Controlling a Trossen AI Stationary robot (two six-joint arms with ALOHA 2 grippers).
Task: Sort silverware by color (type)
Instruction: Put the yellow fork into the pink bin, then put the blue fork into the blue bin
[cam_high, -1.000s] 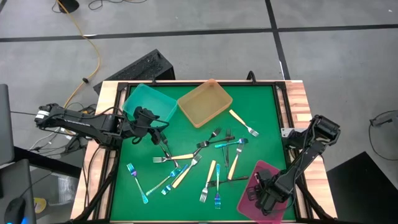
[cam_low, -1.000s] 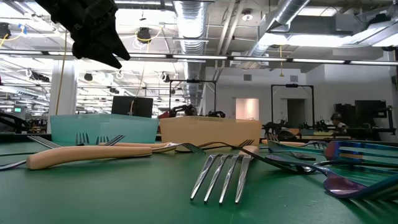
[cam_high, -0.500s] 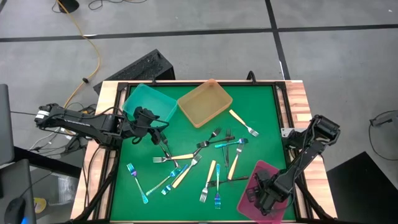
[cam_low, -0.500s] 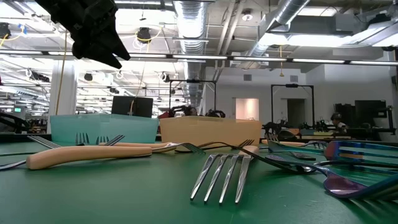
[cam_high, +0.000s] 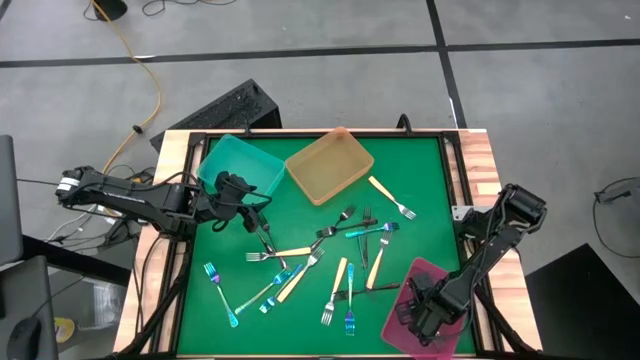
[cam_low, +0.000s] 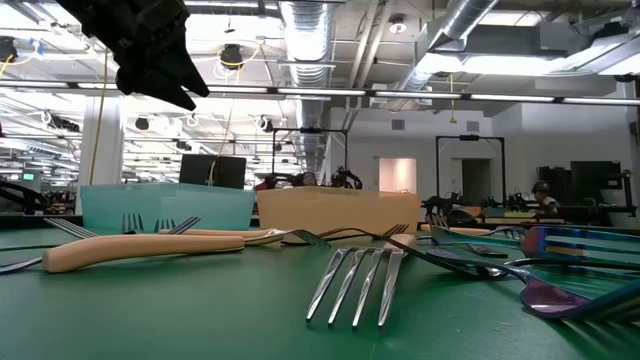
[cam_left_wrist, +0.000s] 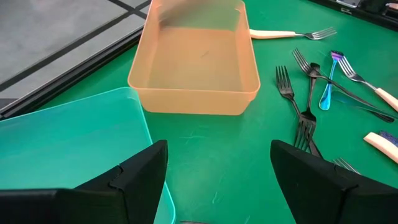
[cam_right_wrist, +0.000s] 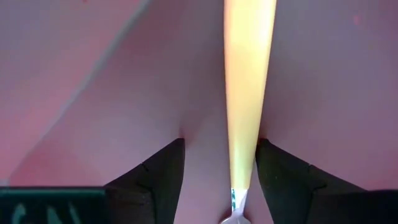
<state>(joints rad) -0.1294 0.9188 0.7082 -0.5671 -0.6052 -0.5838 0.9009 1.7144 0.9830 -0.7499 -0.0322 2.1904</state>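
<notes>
Silverware lies scattered across the middle of the green mat: cream-handled forks, iridescent blue ones and dark grey ones. My right gripper points down into the pink tray at the near right. It is open, and a cream-handled piece lies on the tray floor between its fingers. My left gripper hangs open above the mat beside the teal tray, with nothing between its fingers. In the low view it shows high up. My right gripper stands astride the cream handle, its fingers pointing down from above and the handle running along between them on the pink tray floor. One finger is right beside the handle. Whether it touches the handle, I cannot tell.
The amber tray stands at the far middle, next to the teal tray. Wooden table edges frame the mat. In the low view a grey fork and a cream handle lie close in front.
</notes>
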